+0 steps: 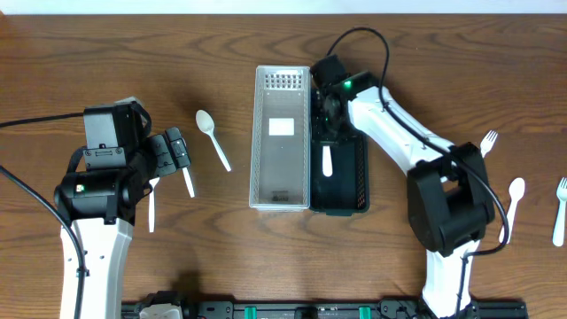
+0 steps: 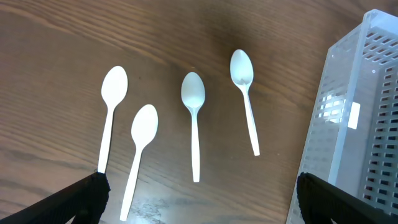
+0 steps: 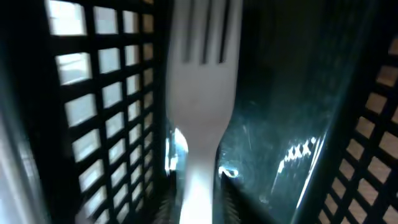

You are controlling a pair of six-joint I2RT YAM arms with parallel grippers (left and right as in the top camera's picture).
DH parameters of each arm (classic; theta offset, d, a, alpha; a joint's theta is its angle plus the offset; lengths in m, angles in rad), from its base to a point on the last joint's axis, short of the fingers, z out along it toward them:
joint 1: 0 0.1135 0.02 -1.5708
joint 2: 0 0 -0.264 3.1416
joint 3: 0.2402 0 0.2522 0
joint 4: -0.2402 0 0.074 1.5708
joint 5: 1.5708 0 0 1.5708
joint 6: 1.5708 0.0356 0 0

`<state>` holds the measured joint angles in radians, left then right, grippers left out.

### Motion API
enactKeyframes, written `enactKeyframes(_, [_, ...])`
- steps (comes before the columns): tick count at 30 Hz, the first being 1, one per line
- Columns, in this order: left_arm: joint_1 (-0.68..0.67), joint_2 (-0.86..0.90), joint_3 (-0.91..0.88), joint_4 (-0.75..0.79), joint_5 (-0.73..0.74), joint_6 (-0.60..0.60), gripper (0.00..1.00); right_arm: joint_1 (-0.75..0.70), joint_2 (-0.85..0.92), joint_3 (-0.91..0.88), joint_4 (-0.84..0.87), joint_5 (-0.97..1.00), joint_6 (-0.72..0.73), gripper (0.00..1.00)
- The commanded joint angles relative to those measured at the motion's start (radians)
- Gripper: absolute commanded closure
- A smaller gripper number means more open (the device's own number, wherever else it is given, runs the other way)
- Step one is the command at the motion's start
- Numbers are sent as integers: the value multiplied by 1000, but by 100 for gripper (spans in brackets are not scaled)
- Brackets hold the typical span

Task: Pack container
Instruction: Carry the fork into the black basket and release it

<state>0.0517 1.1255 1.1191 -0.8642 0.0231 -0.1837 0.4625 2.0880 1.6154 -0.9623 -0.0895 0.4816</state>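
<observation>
Wood table: fork in black bin under right claw, grip unclear. Left claw open; spoons ahead unpacked.

table: wood grain | spoons: white plastic | black basket: glossy plastic

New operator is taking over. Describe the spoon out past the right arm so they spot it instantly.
Find the right arm; on the table past it, toward the right edge, lie three white utensils. The spoon is the middle one. It alone has a rounded bowl, while the inner fork and outer fork beside it end in tines.
</observation>
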Motion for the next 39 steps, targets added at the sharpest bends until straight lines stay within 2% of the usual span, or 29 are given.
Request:
enactKeyframes(1, [3,-2,16,-3,-5,-9,2,-3,-24,11,3,11,17,52])
enactKeyframes(4, [3,-2,16,-2,-5,-9,2,-23,-55,38,-29,27,-15,54])
enactKeyframes(9, [3,-2,16,-2,-5,-9,2,-126,-194,131,-106,207,-15,54])
enactKeyframes(12, [3,-2,16,-2,-5,-9,2,-271,-307,166,-112,235,-15,48])
enactKeyframes(14, [3,-2,16,-2,-5,-9,2,-383,-352,166,-117,221,-15,48])
enactKeyframes(17, [3,-2,16,-2,-5,-9,2,-559,-359,164,-156,200,-18,42])
enactKeyframes(22, [3,-2,16,-2,-5,-9,2,-783,-256,150,-207,169,-89,40])
enactKeyframes(26, [3,-2,16,-2,-5,-9,2,-864,-134,150,-217,134,-129,39])
enactKeyframes(34, [3,-2,16,-2,-5,-9,2,-884,76,150,-209,137,-131,39])
enactKeyframes(39, [3,-2,16,-2,-5,-9,2,-874,140,147,-212,137,-132,38])
